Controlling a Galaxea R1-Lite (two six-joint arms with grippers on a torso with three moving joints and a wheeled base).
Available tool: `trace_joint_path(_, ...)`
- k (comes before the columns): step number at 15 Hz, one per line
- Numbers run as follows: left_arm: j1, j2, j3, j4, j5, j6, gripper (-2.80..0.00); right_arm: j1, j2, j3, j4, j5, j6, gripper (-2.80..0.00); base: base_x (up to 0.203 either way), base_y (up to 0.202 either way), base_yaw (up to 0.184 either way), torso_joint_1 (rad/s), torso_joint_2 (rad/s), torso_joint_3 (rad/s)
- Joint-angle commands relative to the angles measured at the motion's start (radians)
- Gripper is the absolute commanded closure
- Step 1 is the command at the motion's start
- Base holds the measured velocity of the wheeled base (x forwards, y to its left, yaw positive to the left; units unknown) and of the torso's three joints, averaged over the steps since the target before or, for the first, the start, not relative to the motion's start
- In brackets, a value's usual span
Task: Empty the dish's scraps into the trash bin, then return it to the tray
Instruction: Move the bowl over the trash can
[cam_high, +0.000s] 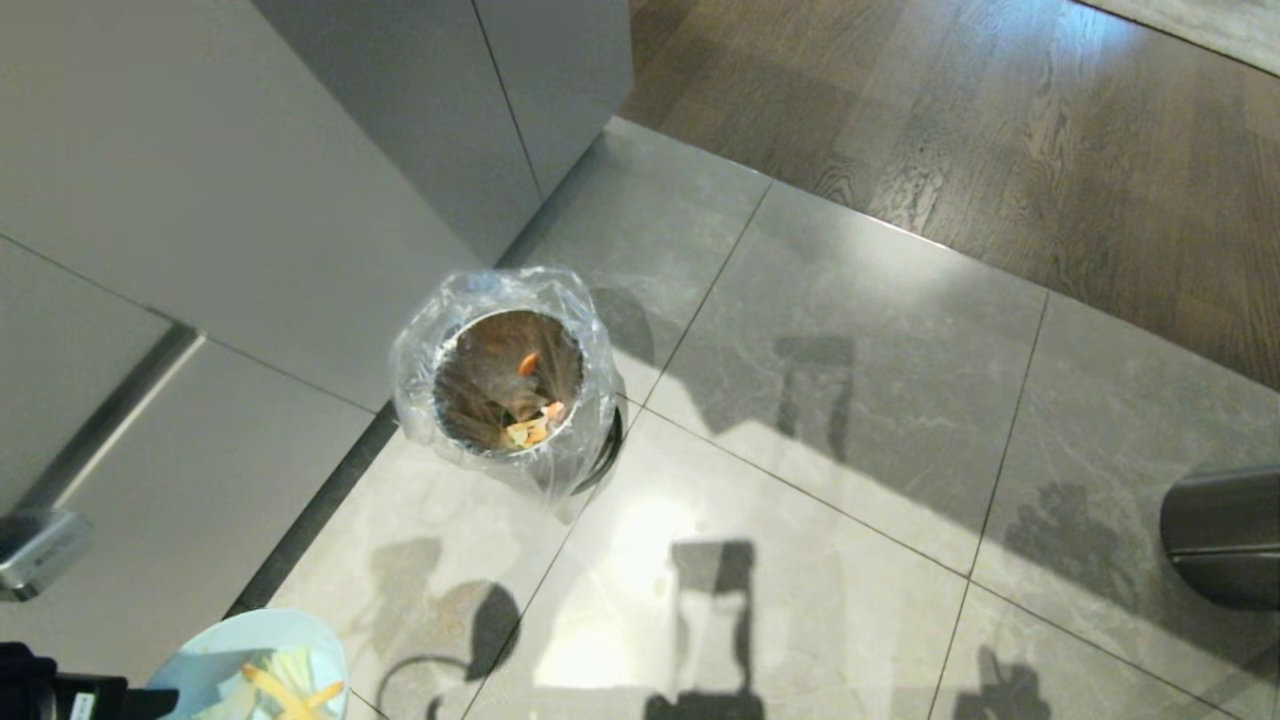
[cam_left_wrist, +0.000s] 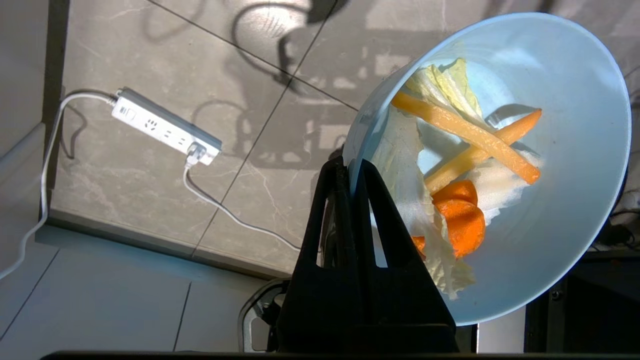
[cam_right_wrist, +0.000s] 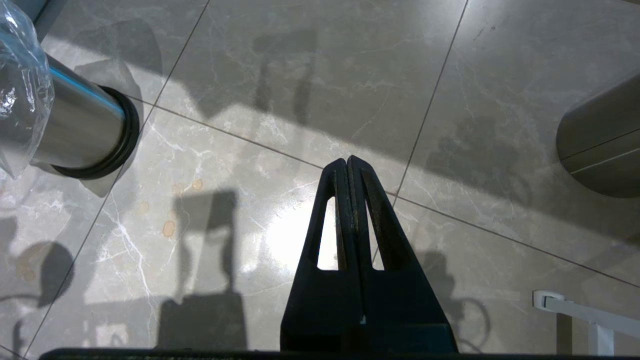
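Two black fingers of the left gripper were clamped on the rim of the dish, low at the robot's left, short of the trash bin. The dish was tilted and held the scraps: carrot sticks, orange slices and pale cabbage leaf. A white power strip lay on the tiled floor below it. Further right stood the bag-lined bin with some scraps in it, beside grey cabinets. The right gripper hung above the floor, its fingers together, holding nothing, near a dark cylinder.
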Motion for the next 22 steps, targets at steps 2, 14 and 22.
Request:
trace_joint_path(2, -0.013, 0.002, -0.003, -0.047, 0.001, 0.000, 0.00, 0.000, 0.001, 0.000, 0.000, 0.000, 0.001, 0.00, 0.000, 0.000, 0.000, 0.000, 0.00, 0.000)
trace_joint_path(14, -0.096, 0.088, -0.010, -0.198, 0.013, 0.012, 0.00, 0.000, 0.000, 0.000, 0.000, 0.000, 0.001, 0.00, 0.000, 0.000, 0.000, 0.000, 0.00, 0.000)
trace_joint_path(22, -0.108, 0.074, -0.012, -0.202, 0.011, 0.015, 0.00, 0.000, 0.000, 0.000, 0.000, 0.000, 0.001, 0.00, 0.000, 0.000, 0.000, 0.000, 0.00, 0.000)
